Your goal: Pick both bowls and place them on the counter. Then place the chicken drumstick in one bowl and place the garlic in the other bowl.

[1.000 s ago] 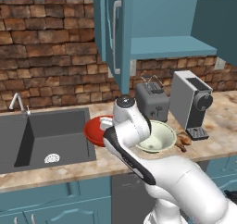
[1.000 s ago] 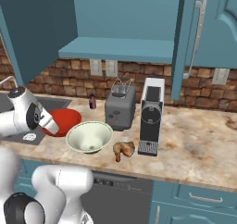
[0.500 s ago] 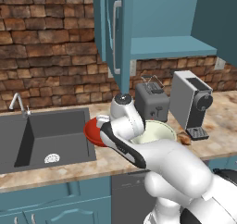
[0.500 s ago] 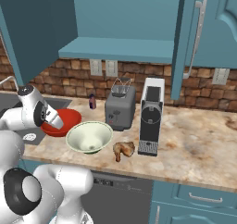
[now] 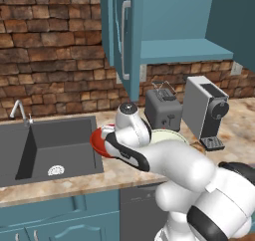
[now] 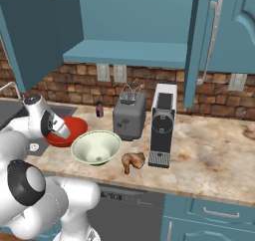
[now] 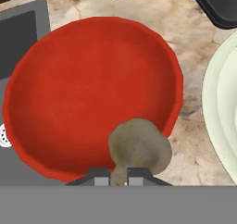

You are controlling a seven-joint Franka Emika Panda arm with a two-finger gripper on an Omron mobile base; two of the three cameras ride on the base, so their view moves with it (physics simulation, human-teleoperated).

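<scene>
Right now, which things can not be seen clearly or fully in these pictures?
- Red bowl: in the left base view, the arm covers most of it.
- Cream-green bowl: in the hand view, the right edge cuts it off.
- Small dark bottle: in the right base view, too small to identify.
- Chicken drumstick: its contact with the counter is hard to judge.
</scene>
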